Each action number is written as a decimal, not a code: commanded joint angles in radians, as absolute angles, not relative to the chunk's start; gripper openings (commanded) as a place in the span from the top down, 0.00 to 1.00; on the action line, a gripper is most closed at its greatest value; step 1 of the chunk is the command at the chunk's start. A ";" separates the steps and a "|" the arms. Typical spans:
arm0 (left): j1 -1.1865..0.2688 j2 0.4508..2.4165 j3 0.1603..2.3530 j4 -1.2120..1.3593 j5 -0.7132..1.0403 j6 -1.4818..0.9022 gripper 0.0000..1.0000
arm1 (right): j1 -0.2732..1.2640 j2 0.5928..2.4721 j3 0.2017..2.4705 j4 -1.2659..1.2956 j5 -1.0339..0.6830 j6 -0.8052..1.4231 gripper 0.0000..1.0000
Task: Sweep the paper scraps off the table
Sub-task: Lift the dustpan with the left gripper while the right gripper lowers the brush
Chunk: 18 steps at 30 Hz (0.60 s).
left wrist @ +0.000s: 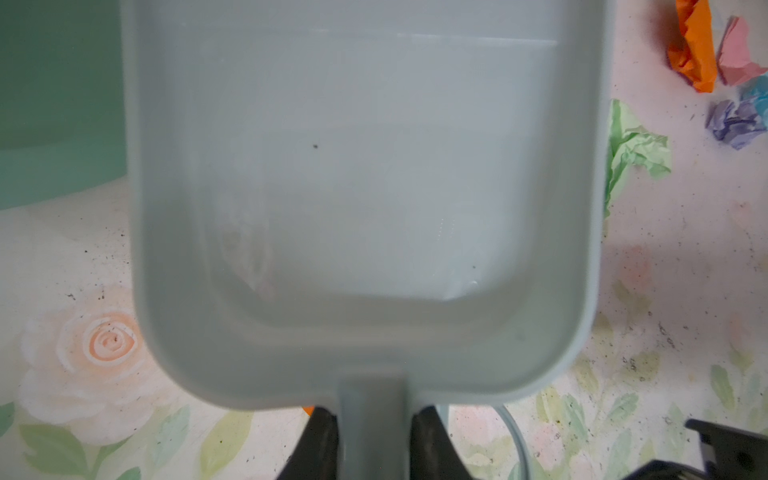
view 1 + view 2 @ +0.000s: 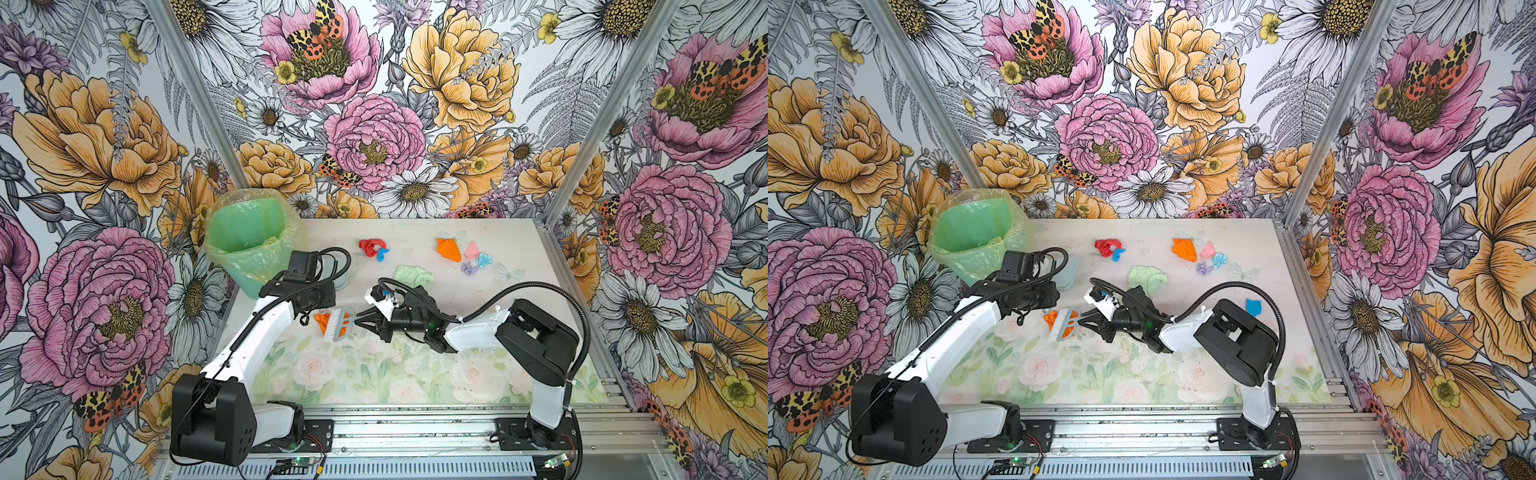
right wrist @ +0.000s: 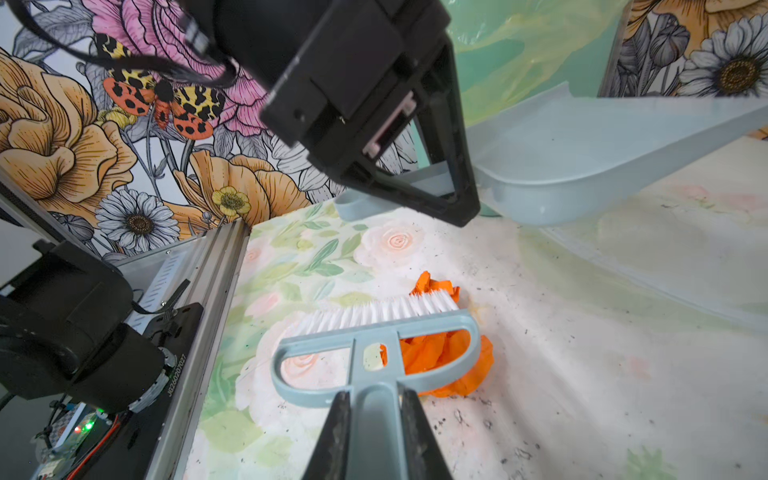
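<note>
Right wrist view: right gripper (image 3: 374,395) clamped on the brush (image 3: 374,328) handle, one finger against each side. Brush head low over the table (image 3: 561,332), white bristles pointing away from the gripper. Orange scrap (image 3: 449,357) lies under one end of the head; it shows through the frame's loop and pokes out past the bristles. Whether the bristles touch the table, cannot tell. Left wrist view: left gripper (image 1: 372,415) clenched on the dustpan (image 1: 353,187) handle; a few dark specks inside the pan. From the right wrist view the dustpan hangs tilted beyond the brush, with a shadow on the table beneath it. Both top views: brush and orange scrap near mid-table, just beside the left arm's wrist; dustpan mostly hidden under that arm. Toward the far edge, red scrap (image 2: 371,247) with small blue scrap (image 2: 382,253) touching it. Further right a cluster: second orange scrap (image 2: 449,249), pink scrap (image 2: 471,250), light blue scrap (image 2: 484,260), lilac scrap (image 2: 469,269). Green scrap (image 2: 413,275) just beyond the right arm's wrist. In a top view, a blue scrap (image 2: 1253,307) shows by the right arm's elbow. Green bag-lined bin (image 2: 249,270) stands at the far-left corner.
</note>
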<state>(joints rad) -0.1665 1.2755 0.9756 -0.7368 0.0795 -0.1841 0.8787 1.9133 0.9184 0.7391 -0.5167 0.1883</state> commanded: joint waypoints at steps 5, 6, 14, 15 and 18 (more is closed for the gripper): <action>-0.156 1.270 0.966 -0.728 0.096 -0.192 0.84 | 0.885 1.970 0.893 0.799 -0.491 0.204 1.00; -0.156 1.271 0.966 -0.728 0.097 -0.192 0.84 | 0.885 1.978 0.892 0.797 -0.489 0.206 1.00; -0.156 1.273 0.966 -0.728 0.098 -0.193 0.85 | 0.880 2.000 0.891 0.749 -0.452 0.193 1.00; -0.156 1.273 0.966 -0.728 0.098 -0.193 0.85 | 0.877 1.994 0.888 0.733 -0.436 0.186 1.00; -0.157 1.272 0.965 -0.728 0.097 -0.191 0.85 | 0.864 1.974 0.881 0.680 -0.385 0.166 1.00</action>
